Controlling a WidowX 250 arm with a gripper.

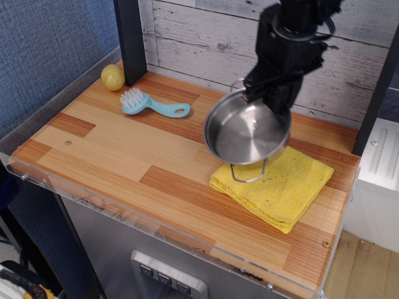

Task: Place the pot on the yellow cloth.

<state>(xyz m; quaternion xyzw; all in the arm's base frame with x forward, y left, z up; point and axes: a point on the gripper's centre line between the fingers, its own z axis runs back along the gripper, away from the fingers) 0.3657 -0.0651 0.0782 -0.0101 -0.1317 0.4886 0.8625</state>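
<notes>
While the black robot gripper (pixel 269 93) hangs in the upper right of the frame, it's clamped on the far rim of the small shiny round stainless-steel pot (pixel 247 132), so the pot hangs off it, tipped with the open mouth facing the camera. 1 of the 2 thin wire loop handles droops off the near edge, which makes sense with a rim grip like that.

The pot sits in mid-air over the upper-left part of the bright yellow folded square cloth (pixel 287 190), not resting on it yet as far as I can tell. Cloth lies at the right-centre of the striped wooden tabletop (pixel 118 149).

Rest of the stuff is out of the way in the upper left: a light blue brush with white bristles (pixel 149 104) and a small yellow lemon-looking fruit (pixel 113 76) by the black post (pixel 129 37).

I'd guess the next bit is shifting a touch toward the cloth's middle, levelling and lowering, otherwise the pot lands half off the edge.
</notes>
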